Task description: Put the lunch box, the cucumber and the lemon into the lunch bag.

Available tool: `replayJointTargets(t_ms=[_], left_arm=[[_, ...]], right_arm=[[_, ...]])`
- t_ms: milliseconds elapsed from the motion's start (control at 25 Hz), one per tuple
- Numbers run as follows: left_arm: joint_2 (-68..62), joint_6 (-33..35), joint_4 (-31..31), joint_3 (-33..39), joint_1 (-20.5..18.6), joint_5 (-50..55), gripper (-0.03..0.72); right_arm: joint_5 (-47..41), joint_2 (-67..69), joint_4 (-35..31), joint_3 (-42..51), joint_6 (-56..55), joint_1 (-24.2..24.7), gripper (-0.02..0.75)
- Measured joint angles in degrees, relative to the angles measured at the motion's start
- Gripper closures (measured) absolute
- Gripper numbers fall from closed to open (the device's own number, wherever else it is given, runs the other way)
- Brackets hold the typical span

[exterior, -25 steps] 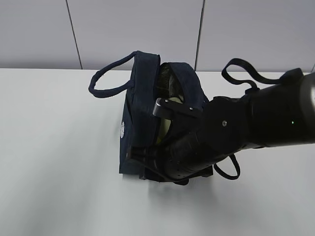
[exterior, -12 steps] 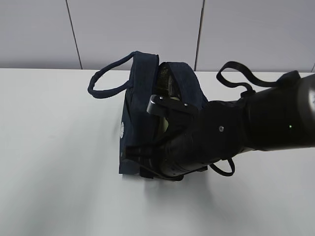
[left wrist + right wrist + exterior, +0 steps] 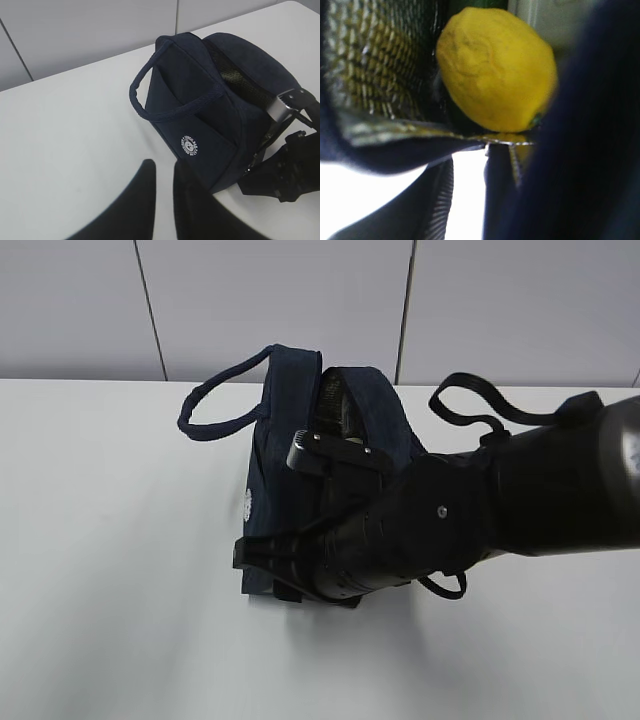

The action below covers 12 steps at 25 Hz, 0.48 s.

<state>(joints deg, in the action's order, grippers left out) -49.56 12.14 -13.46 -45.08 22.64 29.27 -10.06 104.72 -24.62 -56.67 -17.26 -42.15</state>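
Note:
The navy lunch bag (image 3: 285, 430) stands mid-table with its top gaping and its silver lining (image 3: 375, 65) showing. The yellow lemon (image 3: 495, 70) lies inside, against the lining. A dark green sliver behind it may be the cucumber (image 3: 482, 3); I cannot tell. The lunch box shows in part behind the lemon. My right gripper (image 3: 252, 558) hangs at the bag's near end, open with nothing between its fingers (image 3: 437, 200), and the lemon is beyond them, untouched. My left gripper (image 3: 164, 172) hovers over bare table left of the bag's white logo (image 3: 190, 146), its fingers a narrow gap apart and holding nothing.
The bulky black right arm (image 3: 500, 500) covers the bag's right side and front. One handle loop (image 3: 215, 415) sticks out left and the arm's black cable arches over the arm. White table (image 3: 110, 570) spreads left and in front, with a grey wall panel behind.
The right arm has slid left across the bag's front, covering the pale thing seen in the opening before. Its fingers have narrowed a little. The bag stays put.

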Motion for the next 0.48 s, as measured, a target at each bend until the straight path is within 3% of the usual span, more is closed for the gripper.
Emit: replayJointTargets(t_ms=[480], left_arm=[[0.00,0.00,0.00,0.00,0.00,0.00,0.629]], right_arm=[[-0.11,0.00,0.00,0.00,0.00,3.29,0.462]])
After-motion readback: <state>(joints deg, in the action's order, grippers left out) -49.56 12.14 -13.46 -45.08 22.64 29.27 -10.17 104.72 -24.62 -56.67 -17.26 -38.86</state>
